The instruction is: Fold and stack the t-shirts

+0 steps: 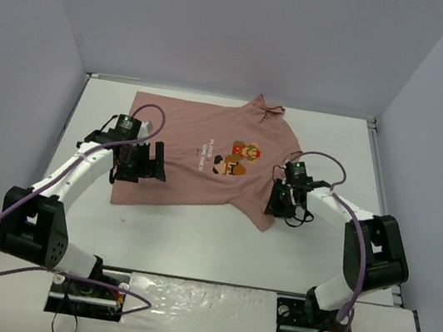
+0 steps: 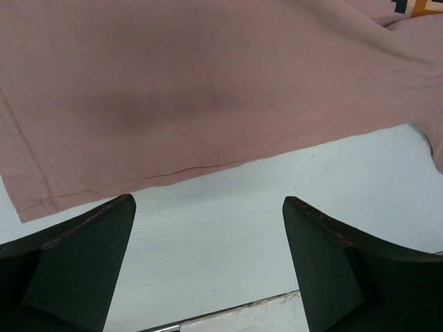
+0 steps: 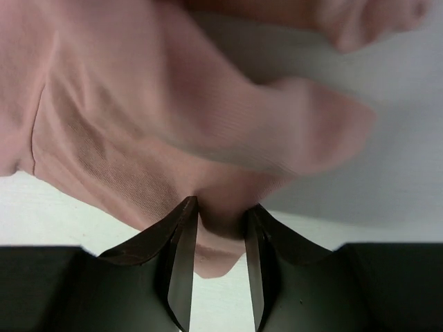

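Note:
A dusty-pink t-shirt (image 1: 200,142) with a pixel-figure print (image 1: 239,158) lies spread on the white table, print up. My left gripper (image 1: 139,161) is open and empty over the shirt's near left part; in the left wrist view its fingers (image 2: 83,256) hang above bare table just off the shirt's hem (image 2: 180,169). My right gripper (image 1: 282,201) is closing on a fold of the shirt's right sleeve edge; the right wrist view shows pink cloth (image 3: 221,225) between the fingers.
The white table (image 1: 210,240) is walled by grey panels at the back and both sides. The table's near edge (image 2: 228,315) shows below the left fingers. A bunched part of the shirt (image 1: 269,106) lies by the back wall.

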`<state>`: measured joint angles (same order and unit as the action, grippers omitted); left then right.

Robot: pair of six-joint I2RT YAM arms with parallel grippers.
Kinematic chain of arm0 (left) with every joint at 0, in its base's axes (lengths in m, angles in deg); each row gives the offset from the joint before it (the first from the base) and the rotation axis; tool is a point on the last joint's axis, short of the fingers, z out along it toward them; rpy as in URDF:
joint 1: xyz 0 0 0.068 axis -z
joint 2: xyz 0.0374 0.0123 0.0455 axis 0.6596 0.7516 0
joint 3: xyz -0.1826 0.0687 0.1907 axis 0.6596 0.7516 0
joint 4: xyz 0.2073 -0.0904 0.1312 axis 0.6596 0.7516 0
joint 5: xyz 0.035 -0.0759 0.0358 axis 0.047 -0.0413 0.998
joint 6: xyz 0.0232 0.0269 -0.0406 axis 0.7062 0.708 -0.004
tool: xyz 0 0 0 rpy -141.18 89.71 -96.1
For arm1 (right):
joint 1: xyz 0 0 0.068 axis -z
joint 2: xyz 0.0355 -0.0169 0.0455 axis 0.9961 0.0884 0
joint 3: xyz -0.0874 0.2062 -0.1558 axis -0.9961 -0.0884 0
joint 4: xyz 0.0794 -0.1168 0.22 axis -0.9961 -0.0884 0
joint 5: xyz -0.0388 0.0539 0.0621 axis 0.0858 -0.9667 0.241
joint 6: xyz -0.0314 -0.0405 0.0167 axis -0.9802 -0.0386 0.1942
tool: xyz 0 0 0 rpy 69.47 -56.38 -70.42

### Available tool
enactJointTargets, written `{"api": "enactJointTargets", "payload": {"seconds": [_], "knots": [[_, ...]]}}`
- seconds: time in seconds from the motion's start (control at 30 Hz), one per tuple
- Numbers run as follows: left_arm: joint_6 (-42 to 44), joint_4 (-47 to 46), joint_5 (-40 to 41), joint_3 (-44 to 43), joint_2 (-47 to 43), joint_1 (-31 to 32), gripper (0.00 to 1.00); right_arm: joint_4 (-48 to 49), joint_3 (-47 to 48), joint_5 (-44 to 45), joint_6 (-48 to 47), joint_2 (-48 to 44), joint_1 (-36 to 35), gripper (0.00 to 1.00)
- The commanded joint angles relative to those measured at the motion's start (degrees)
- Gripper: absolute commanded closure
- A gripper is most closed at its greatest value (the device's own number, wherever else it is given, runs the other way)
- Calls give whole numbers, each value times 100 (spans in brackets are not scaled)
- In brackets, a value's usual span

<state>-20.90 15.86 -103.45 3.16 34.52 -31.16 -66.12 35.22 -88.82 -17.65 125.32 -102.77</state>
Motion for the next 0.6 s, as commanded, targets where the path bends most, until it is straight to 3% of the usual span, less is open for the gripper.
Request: {"api": "enactJointTargets", "payload": {"seconds": [0.0,0.23,0.4,0.57], "knots": [[118,-138,-91,-244,-98,26,14,104,368,501,302,-20,-337,92],[154,-124,-53,-177,-182,0,14,-277,983,1311,363,-193,-1100,96],[137,-116,-108,-174,-159,0,14,-449,1017,1238,235,-38,-1239,64],[141,-116,-104,-191,-128,-4,14,-573,770,1462,156,-367,-1155,59]]}}
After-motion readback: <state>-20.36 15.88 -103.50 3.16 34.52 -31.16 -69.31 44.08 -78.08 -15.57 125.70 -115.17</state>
